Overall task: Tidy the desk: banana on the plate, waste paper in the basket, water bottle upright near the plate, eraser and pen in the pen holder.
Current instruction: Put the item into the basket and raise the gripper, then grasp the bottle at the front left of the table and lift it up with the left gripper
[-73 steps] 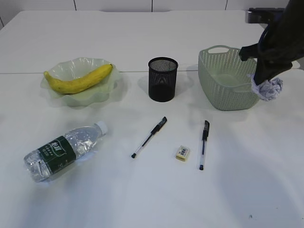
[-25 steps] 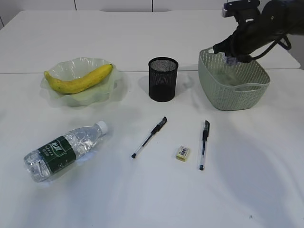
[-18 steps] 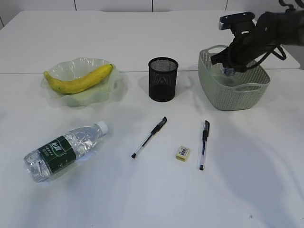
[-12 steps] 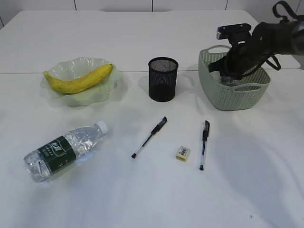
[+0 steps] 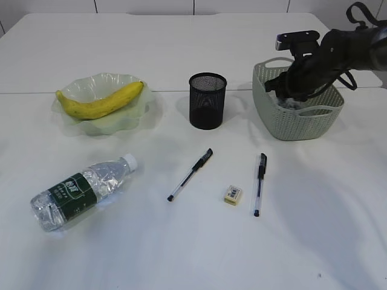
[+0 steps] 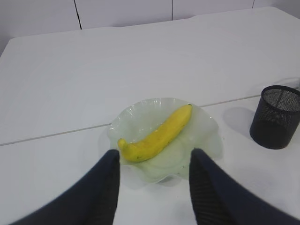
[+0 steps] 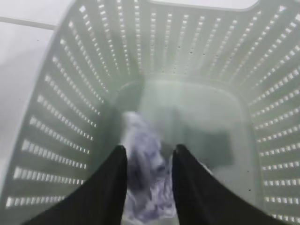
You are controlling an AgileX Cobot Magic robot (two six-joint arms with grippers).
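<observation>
**Paper in the basket, my 2 grippers apart**

The white table [image 5: 193,241] carries everything. My right arm reaches down into the basket [image 5: 297,121] at the table's back right. My right gripper [image 7: 149,187] hangs inside it, its jaws a little apart with the crumpled waste paper [image 7: 145,178] between them; I cannot tell whether they pinch it.

My left gripper [image 6: 154,183] hovers spread and empty short of the plate [image 5: 103,124] at the back left, where the banana [image 5: 100,101] lies.

The water bottle [image 5: 81,190] lies on its side at the front left. The pen holder [image 5: 207,101] stands upright between plate and basket.

2 pens lie near the middle, the left pen [image 5: 190,174] slanted and the right pen [image 5: 259,183] nearly straight. The eraser [image 5: 233,194] sits between them.
</observation>
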